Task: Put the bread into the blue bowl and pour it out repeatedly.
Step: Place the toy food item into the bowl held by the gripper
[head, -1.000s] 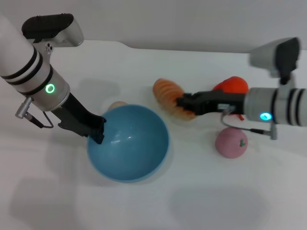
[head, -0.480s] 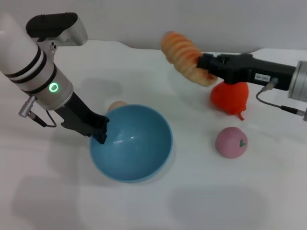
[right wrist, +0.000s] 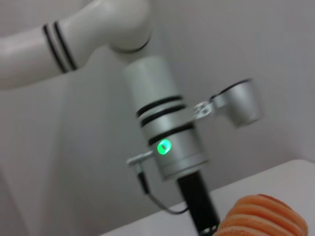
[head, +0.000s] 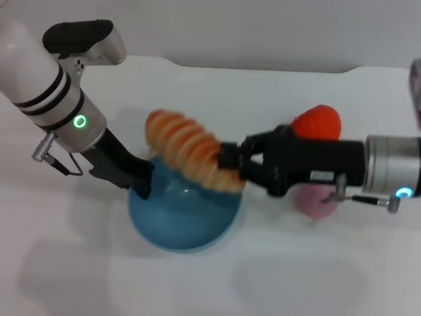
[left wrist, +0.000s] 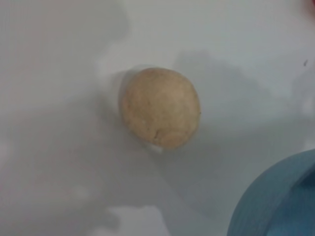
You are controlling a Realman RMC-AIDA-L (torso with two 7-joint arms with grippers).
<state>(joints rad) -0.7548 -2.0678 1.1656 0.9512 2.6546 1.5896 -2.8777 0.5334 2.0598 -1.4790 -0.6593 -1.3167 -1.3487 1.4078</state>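
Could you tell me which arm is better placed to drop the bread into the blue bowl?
The right: its gripper already holds the bread above the blue bowl. The left gripper is at the bowl's rim.
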